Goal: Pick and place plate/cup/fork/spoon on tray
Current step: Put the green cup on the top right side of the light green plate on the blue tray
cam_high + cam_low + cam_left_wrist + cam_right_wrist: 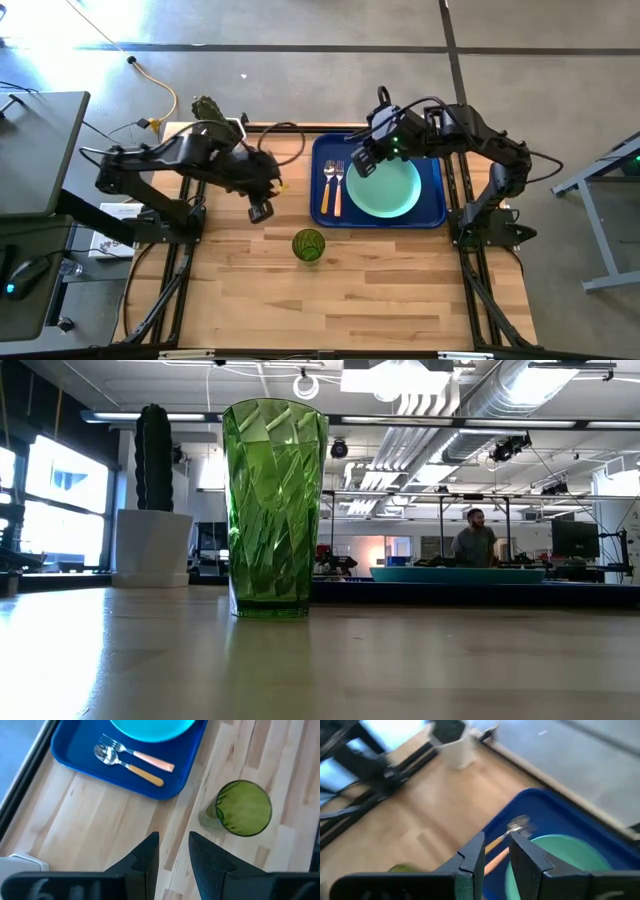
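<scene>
Standing upright on the table (400,290) just outside the tray's (433,215) near rim, the cup (308,245) lies closer to the empty, slightly parted left tool (261,211) than to the right tool (364,163), likewise empty and slightly parted.

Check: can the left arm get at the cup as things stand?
Probably yes. The cup stands alone on bare table, outside the tray, and the left gripper hangs open nearby with nothing between them.
</scene>
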You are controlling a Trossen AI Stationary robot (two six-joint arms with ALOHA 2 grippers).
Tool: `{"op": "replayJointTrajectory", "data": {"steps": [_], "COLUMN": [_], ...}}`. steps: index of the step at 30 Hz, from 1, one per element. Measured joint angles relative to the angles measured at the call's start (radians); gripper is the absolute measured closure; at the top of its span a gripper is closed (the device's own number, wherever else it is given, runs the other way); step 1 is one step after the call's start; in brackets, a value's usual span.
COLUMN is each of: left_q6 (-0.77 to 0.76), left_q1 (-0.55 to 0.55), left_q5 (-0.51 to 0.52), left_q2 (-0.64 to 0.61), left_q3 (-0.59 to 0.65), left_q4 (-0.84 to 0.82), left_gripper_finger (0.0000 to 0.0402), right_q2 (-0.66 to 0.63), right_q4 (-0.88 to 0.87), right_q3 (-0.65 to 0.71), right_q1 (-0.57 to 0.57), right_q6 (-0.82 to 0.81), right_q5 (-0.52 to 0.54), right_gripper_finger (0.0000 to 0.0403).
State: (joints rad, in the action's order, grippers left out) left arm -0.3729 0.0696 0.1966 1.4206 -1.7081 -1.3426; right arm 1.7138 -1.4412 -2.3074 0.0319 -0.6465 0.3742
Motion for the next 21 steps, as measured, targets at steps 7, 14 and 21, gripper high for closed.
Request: {"op": "replayJointTrajectory", "data": {"steps": [7,14,21], "left_q6": [0.001,0.010,0.010], "left_q1": [0.000,0.000,0.000], "left_q5": [0.001,0.025,0.079], "left_q2": [-0.080,-0.148,-0.194], "left_q3": [0.000,0.000,0.000], "left_q4": [0.000,-0.004,-0.033], "left_gripper_finger": [0.0305,0.0305,0.0305], "right_q2": [0.006,0.043,0.118], "right_q4": [0.133,0.190,0.187], "right_q3": [-0.001,-0.001,-0.001], "right_q1": [0.012,-0.001,-0.014], "right_q6": [0.071,0.087,0.034], "right_q5": [-0.177,-0.189,-0.197], "right_gripper_finger": [0.0324,0.0306,0.0259]}}
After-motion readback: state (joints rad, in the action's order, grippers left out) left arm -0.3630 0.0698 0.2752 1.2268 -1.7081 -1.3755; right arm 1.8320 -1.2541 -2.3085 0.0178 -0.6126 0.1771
